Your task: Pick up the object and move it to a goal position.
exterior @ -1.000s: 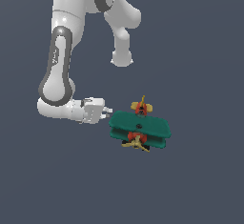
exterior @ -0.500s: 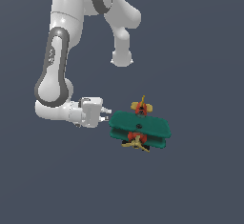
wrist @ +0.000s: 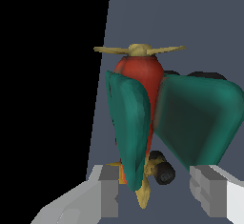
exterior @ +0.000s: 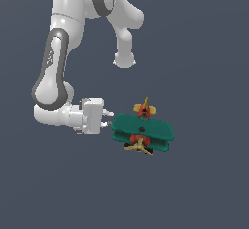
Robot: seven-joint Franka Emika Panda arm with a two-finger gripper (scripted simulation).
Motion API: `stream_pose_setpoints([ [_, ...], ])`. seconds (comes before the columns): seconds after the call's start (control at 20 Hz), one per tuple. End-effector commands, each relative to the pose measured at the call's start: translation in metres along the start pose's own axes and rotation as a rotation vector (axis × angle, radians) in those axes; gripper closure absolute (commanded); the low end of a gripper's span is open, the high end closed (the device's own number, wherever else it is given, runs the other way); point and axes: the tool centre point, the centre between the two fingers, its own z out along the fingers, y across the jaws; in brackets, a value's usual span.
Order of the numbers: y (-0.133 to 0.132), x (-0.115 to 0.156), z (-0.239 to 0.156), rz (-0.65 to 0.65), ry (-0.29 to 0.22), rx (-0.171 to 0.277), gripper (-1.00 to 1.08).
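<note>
The object, a toy biplane (exterior: pixel 142 131) with teal wings, a red body and a yellow propeller and tail, lies in the middle of the exterior view. My gripper (exterior: pixel 109 119) points sideways at its wing tip from the exterior view's left and is open. In the wrist view the gripper (wrist: pixel 157 194) has its grey fingers (wrist: pixel 109 192) spread wide. One teal wing's end of the biplane (wrist: pixel 131 123) sits just ahead, in line with the gap between them. No finger touches the plane. The black wheels (wrist: pixel 162 169) show near the fingertips.
The surroundings are a plain dark grey-blue surface (exterior: pixel 204 184). The white arm (exterior: pixel 56 72) arches up on the exterior view's left, its base link behind the plane.
The wrist and gripper have sunk slightly and drawn a little to the exterior view's left. The biplane has stayed where it was.
</note>
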Motion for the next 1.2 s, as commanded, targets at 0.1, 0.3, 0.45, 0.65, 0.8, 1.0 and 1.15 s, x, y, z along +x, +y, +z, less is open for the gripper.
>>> stream_pose_setpoints([
  [0.1,-0.0045,0.0054,0.0013,-0.059,-0.002,0.013,-0.2],
  [0.3,-0.0077,0.0087,0.0027,-0.098,-0.005,0.021,-0.2],
  [0.45,-0.0094,0.0104,0.0036,-0.119,-0.008,0.026,-0.2],
  [0.65,-0.011,0.0118,0.0044,-0.137,-0.01,0.03,-0.2],
  [0.8,-0.0114,0.0122,0.0047,-0.143,-0.011,0.031,-0.2],
  [1.0,-0.0115,0.0123,0.0047,-0.143,-0.011,0.031,-0.2],
  [1.15,-0.0105,0.0131,0.0039,-0.143,-0.004,0.036,-0.2],
])
